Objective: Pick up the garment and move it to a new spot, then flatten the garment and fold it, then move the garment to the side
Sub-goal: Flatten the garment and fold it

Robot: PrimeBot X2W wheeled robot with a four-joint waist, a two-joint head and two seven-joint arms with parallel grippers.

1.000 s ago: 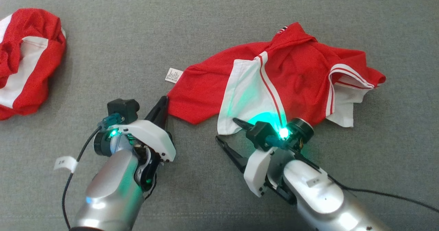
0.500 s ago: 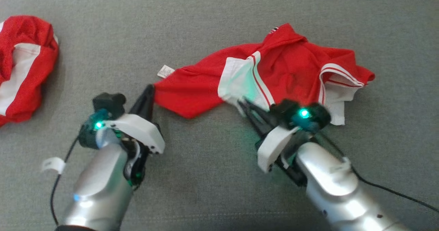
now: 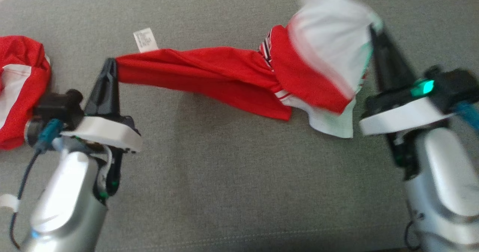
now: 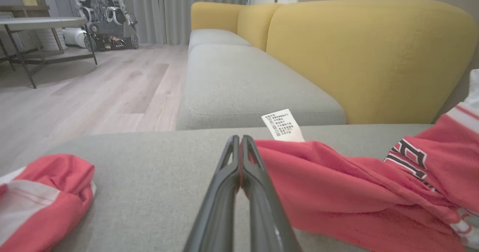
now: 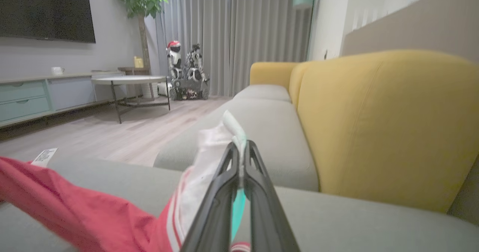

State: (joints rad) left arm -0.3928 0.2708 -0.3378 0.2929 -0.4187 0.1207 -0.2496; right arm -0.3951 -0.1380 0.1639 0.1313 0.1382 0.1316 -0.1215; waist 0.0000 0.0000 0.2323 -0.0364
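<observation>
**Desk:** Where's the jersey?

**Operator:** I have the red-and-white jersey (image 3: 209,76) strung between my two arms above the grey sofa cushion (image 3: 232,177). In the head view it runs from about ten o'clock to two o'clock. The red cloth is twisted into a band on the left, and the white panel is bunched on the right.

**Desk:** Left pincer?

**Operator:** My left gripper (image 3: 109,63) sits near ten o'clock, fingers pressed together on the red end. The left wrist view agrees: the dark fingers meet at their tips with red cloth nipped between them. A white care label (image 3: 145,40) stands up just beside the tips, at their one o'clock.

**Desk:** And the right?

**Operator:** My right gripper (image 3: 374,33) is at two o'clock, pinching the white edge. In the right wrist view, white fabric pokes out above the closed tips. That end is motion-blurred in the head view, so I can only say it looks raised off the cushion.

**Desk:** Anything else around?

**Operator:** A second red-and-white garment (image 3: 18,87) lies crumpled at nine o'clock, apart from the jersey. In the wrist views a yellow backrest (image 4: 366,57) rises behind the cushion. A robot (image 5: 187,72) stands by the curtains at eleven o'clock.
</observation>
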